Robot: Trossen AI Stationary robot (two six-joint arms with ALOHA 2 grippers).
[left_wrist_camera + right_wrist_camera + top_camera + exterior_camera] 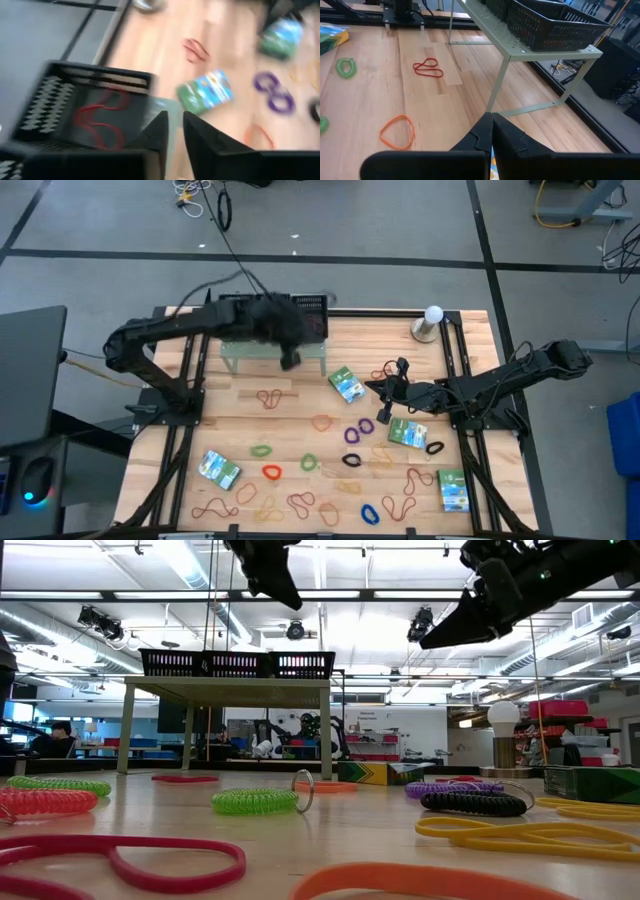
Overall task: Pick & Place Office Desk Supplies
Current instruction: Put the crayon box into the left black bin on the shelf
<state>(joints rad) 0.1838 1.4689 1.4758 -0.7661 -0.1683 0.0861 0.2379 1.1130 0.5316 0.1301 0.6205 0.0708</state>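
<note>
Left pincer (290,360) hovering over shelf (235,352), fingers slightly parted, grasping nothing. Red band (100,122) lying in black tray (55,95) at pincer's 10 o'clock, seen in left wrist view only. Right pincer (385,392) clenched, empty, hanging over desk (300,415); packet (345,384) lying at its 9 o'clock.

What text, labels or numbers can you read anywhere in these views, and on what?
None can be read.
Packets: printed green, white and blue faces, the print too small to read from above and blurred in the left wrist view.
Box on the table in the low view: green and yellow markings, no legible words.
Signs in the room behind: too small to read.
</note>
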